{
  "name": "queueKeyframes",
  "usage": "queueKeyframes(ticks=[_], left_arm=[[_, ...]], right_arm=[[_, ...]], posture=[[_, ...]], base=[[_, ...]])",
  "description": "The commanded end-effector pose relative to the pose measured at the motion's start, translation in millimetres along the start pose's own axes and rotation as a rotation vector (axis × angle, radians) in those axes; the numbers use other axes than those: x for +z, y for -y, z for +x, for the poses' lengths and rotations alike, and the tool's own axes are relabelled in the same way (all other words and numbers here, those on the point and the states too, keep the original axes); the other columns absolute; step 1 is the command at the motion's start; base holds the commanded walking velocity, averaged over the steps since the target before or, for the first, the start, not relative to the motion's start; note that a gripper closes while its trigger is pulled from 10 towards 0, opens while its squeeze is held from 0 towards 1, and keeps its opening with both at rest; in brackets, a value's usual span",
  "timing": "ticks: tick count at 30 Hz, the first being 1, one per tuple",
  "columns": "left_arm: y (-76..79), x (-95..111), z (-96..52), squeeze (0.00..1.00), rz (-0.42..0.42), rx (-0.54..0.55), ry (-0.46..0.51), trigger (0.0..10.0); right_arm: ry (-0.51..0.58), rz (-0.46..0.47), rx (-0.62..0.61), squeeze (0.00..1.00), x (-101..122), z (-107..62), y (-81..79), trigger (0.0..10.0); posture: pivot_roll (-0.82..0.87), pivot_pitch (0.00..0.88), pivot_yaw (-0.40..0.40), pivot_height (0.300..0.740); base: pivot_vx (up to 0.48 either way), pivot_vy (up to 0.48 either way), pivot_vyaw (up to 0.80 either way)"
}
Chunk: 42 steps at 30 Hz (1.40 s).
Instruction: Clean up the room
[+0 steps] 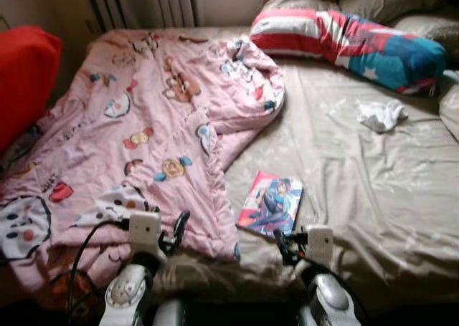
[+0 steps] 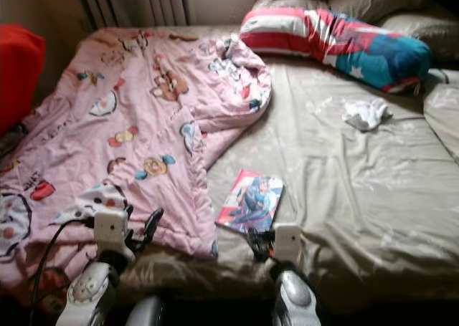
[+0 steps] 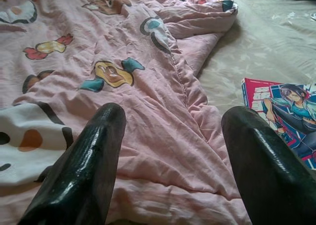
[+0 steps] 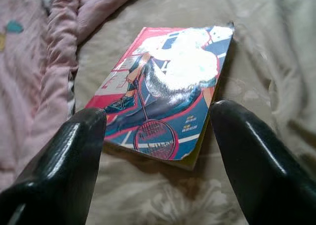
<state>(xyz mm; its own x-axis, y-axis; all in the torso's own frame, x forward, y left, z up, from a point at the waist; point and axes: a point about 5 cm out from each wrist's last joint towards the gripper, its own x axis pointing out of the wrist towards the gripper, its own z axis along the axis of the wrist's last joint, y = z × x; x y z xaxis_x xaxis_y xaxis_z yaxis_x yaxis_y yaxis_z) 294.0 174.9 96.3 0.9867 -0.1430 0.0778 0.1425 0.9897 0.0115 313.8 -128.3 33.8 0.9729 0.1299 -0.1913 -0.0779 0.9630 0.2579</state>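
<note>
A crumpled pink cartoon quilt (image 1: 143, 118) covers the left half of the bed. A comic book (image 1: 271, 203) lies flat on the beige sheet (image 1: 373, 183), just right of the quilt's edge. My left gripper (image 1: 179, 229) hovers open over the quilt's near edge, with nothing between its fingers (image 3: 94, 156). My right gripper (image 1: 283, 243) is open just short of the book's near edge, and in the right wrist view the book (image 4: 168, 86) lies right beyond the fingertips. A small white cloth (image 1: 382, 114) sits crumpled at the far right.
A red, white and blue bolster pillow (image 1: 351, 43) lies across the head of the bed, with grey pillows (image 1: 387, 0) behind it. A red cushion (image 1: 25, 79) stands at the left edge. Grey curtains hang behind the bed.
</note>
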Motion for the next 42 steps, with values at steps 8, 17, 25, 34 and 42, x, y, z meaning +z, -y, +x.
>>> queueKeyframes(ticks=[8,17,25,34,42], left_arm=[[-2.8,19,-5.3,0.0,0.03,-0.002,0.041,10.0],[-8.8,32,-19.3,0.0,0.062,0.009,0.042,10.0],[-12.1,38,-31.1,0.0,0.077,0.013,0.019,10.0],[-13.8,38,-38.6,0.0,0.091,0.017,-0.01,10.0],[-12.3,39,-37.4,0.0,0.092,0.02,-0.015,10.0]], right_arm=[[-0.025,0.334,-0.105,1.0,10,15.2,3.4,10.0],[-0.025,0.401,-0.091,0.02,18,22.5,-3.9,10.0],[-0.025,0.419,-0.094,0.0,16,21.7,-4.1,10.0],[0.035,0.438,-0.119,0.0,22,21.0,4.3,10.0],[0.178,0.451,-0.089,0.0,45,25.6,5.3,10.0]], posture=[[0.1,0.276,0.067,0.587],[0.16,0.335,0.092,0.587],[0.19,0.375,0.107,0.587],[0.2,0.391,0.112,0.587],[0.19,0.382,0.11,0.587]], base=[[0.0,0.0,0.0],[0.0,0.0,0.0],[0.0,0.0,0.0],[0.0,0.0,0.0],[0.0,0.0,0.0]])
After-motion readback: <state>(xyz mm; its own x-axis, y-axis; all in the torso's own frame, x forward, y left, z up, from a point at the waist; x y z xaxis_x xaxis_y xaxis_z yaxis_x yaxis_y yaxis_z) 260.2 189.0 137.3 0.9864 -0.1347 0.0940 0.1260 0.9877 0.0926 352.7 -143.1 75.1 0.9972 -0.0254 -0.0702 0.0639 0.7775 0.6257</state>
